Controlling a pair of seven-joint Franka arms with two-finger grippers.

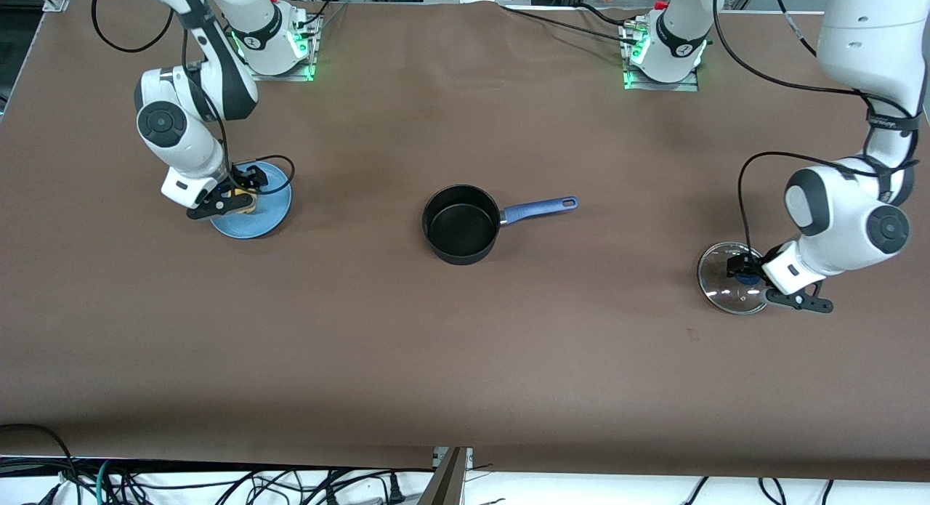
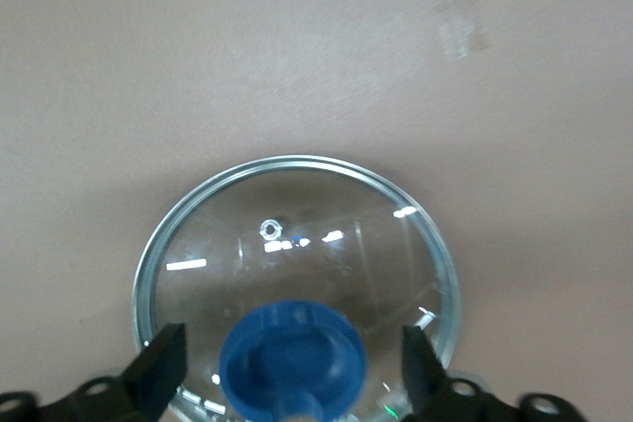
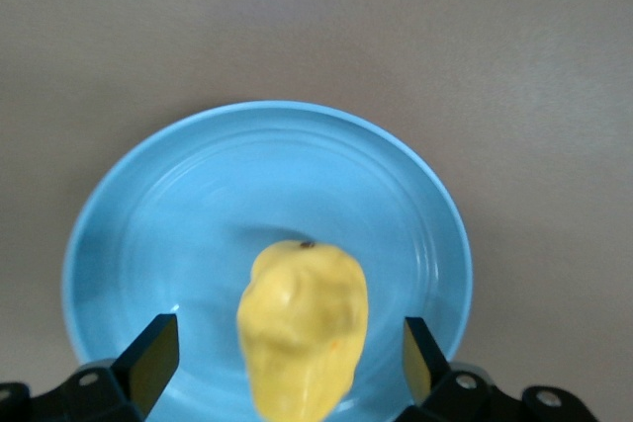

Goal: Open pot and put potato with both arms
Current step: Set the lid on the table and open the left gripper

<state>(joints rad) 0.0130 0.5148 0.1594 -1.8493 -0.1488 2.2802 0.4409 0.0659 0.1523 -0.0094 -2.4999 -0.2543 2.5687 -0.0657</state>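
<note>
Straddled potato (image 3: 303, 328) between wide-open right gripper (image 3: 287, 363) fingers, long axis lying at right angles to their gap; left gripper (image 2: 294, 368) open, flanking lid knob (image 2: 293, 358).

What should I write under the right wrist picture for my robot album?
The right gripper, fingers open, straddles the yellow potato on the blue plate.

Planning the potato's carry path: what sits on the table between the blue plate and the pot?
Nothing: the front view shows bare brown table between the blue plate and the open pot.
</note>
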